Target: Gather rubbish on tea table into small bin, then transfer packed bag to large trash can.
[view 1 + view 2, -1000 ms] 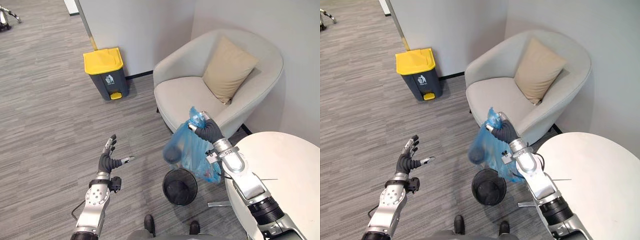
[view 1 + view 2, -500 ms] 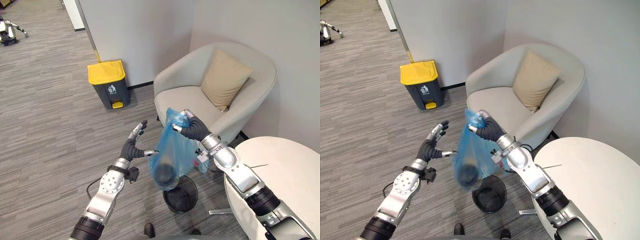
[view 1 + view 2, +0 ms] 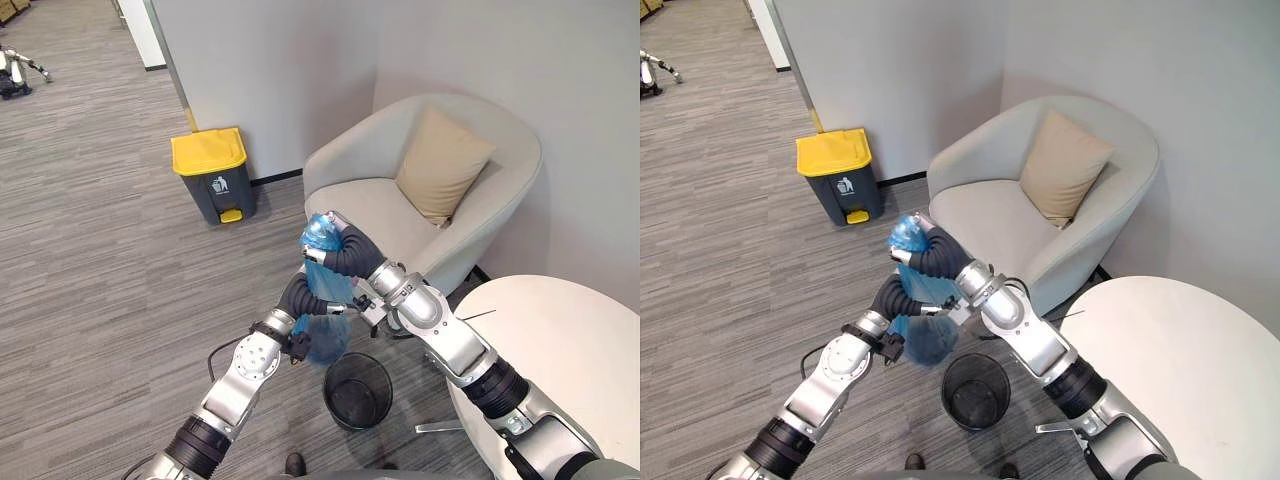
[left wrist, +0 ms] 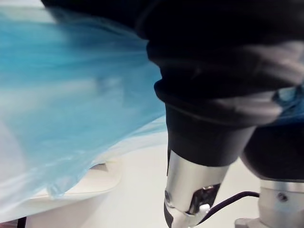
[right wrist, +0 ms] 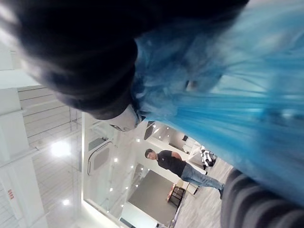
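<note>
Grey striped carpet floor (image 3: 100, 250) runs to a white wall corner, where a pale armchair (image 3: 370, 200) sits on the far right with a tan cushion (image 3: 443, 165) leaning on its back. At the near right is a round white table (image 3: 580, 350). Against the far wall, left of the armchair, stands the large trash can (image 3: 213, 172), dark grey with its yellow lid closed. On the floor between the table and the arms, the small bin (image 3: 358, 390), black mesh, stands upright. Above and just left of it hangs the blue bag (image 3: 322, 338), in the air and well apart from the large trash can. The right robot hand (image 3: 345, 255) is clenched round the bag's bunched top, carrying it. The left robot hand (image 3: 298, 297) reaches in from below, pressed against the bag's side under the right one; whether it grips the plastic I cannot tell. In the right wrist view, a person (image 5: 175, 164) stands far off past the blue plastic.
</note>
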You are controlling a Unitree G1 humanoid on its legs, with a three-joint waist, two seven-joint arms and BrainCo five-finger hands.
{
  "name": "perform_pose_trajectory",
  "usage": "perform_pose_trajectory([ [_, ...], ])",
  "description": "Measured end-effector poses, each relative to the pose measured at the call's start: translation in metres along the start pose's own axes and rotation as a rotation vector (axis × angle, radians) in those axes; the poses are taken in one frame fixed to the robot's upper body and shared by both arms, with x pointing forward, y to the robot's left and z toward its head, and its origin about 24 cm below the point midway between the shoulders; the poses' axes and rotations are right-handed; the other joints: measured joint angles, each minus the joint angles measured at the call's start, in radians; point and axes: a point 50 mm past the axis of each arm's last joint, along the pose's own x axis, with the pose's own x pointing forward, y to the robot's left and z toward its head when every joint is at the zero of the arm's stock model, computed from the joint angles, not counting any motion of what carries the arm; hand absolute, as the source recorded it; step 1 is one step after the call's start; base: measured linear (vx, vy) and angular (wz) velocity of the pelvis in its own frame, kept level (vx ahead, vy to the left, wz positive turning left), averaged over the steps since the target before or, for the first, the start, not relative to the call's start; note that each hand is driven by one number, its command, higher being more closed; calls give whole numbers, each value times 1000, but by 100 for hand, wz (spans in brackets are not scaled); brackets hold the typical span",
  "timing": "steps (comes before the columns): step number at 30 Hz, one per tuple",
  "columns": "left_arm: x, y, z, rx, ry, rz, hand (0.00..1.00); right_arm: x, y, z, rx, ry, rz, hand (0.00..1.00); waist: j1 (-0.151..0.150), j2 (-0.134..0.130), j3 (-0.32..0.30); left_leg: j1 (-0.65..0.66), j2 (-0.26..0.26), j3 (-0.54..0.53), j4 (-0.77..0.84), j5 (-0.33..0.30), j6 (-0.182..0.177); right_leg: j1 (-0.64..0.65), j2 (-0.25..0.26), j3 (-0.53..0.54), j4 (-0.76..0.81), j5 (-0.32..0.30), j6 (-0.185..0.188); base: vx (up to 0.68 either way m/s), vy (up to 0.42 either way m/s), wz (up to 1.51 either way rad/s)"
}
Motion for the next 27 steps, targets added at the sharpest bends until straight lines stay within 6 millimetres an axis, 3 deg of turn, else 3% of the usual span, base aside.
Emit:
perform_pose_trajectory([
  [10,-1,-11,-28,129,128,60,0,1,10,-3,18,13,31,100,1,-14,-10,-2,2,5,-1,0,0,3,1,9,-16,11,1,0,0,0],
  [18,-6,-19,-46,120,214,89,0,6,15,-2,64,16,23,100,2,-14,-10,-2,3,4,-1,0,0,3,2,10,-17,11,1,0,0,0],
  [19,-7,-20,-48,119,227,87,100,7,16,-3,76,17,21,100,2,-14,-10,-2,3,4,-1,0,0,3,2,10,-17,11,1,0,0,0],
  [27,-13,-23,-63,106,298,77,100,13,23,-4,175,23,4,100,1,-21,-14,-2,3,4,-1,0,0,3,2,10,-17,11,1,0,0,0],
])
